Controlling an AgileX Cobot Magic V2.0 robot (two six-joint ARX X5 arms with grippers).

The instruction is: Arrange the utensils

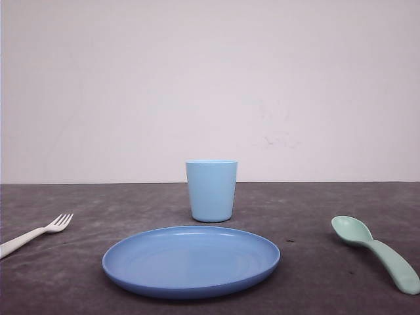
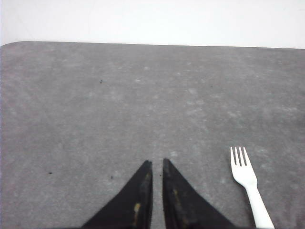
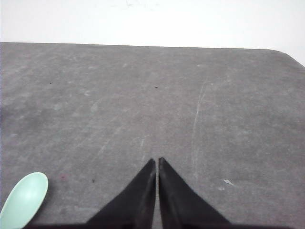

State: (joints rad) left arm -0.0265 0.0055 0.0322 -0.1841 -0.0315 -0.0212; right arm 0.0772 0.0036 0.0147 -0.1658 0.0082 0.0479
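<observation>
fork (image 1: 36,233) is lying flat on the worktop (image 1: 315,275) at its left edge, tines pointing toward the far side and inward, handle running off the near-left of the front view. spoon (image 1: 375,251) is lying near the right edge, bowl facing up and toward the far side, thick handle trailing toward the near-right corner. both utensils are sitting well apart from the plate (image 1: 190,261), which is occupying the near middle of the worktop with nothing on it. the cup (image 1: 211,190) is standing upright just behind the plate, apart from it, toward the far edge.

left gripper (image 2: 156,164) is hovering over bare worktop with its two black fingers pressed almost together, only a thin slit between the tips, and nothing between them; the fork is lying just beside it, not touching. right gripper (image 3: 157,161) is showing the same closed, empty posture, with the spoon bowl nearby at the edge of the right wrist view.

judgement on progress: the task is appearing to be at its very start. neither utensil is being held, and neither is sitting against or on the plate or in the cup. both pickups and both placements are remaining. each gripper is needing to spread its fingers before reaching for its utensil.
</observation>
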